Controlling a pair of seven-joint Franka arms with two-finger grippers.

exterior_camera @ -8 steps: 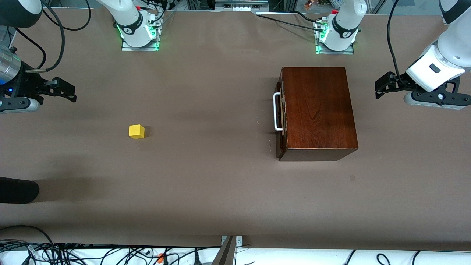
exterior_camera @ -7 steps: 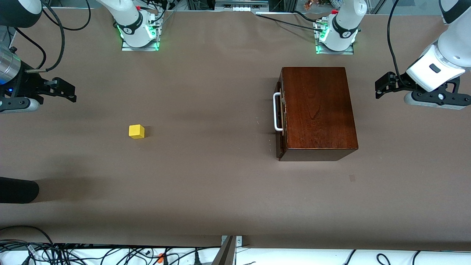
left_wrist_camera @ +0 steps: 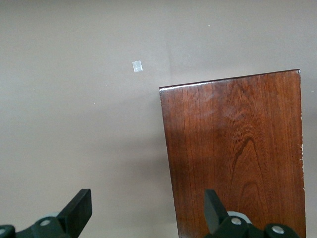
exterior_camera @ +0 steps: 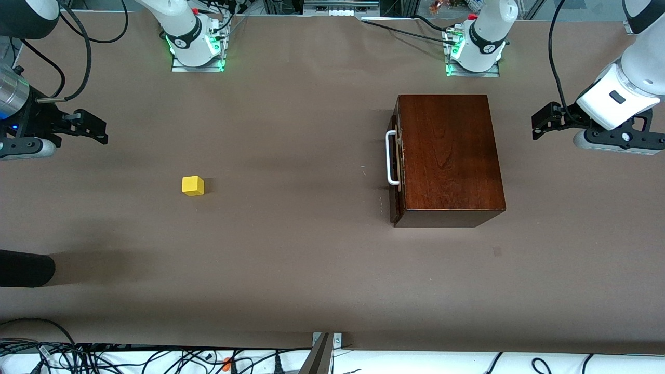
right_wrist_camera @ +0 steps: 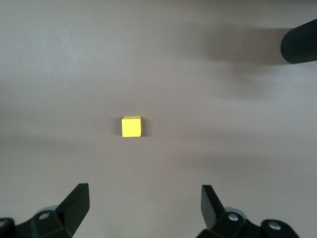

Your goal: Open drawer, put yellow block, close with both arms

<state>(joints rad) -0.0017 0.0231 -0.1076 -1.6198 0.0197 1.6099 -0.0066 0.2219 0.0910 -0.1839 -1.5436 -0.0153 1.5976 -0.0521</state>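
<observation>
Wooden box (exterior_camera: 448, 156) sat on the table (exterior_camera: 291, 259) toward the left arm's end, drawer (exterior_camera: 395, 161) shut inside it, handle (exterior_camera: 390, 158) on the side facing the right arm's end. Yellow block (exterior_camera: 193, 185) lay toward the right arm's end, well apart from the box, slightly nearer the front camera than the handle. Left gripper (exterior_camera: 540, 122) hung over the table just beside the box, fingers spread. Right gripper (exterior_camera: 96, 129) hung over the table edge at its own end, fingers spread, block apart from it.

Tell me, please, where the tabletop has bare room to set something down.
Bare table runs between the yellow block and the wooden box, and across the strip nearest the front camera. Only the drawer's white handle side needs clearance. Both hands, left hand and right hand, hover at the table's ends.
</observation>
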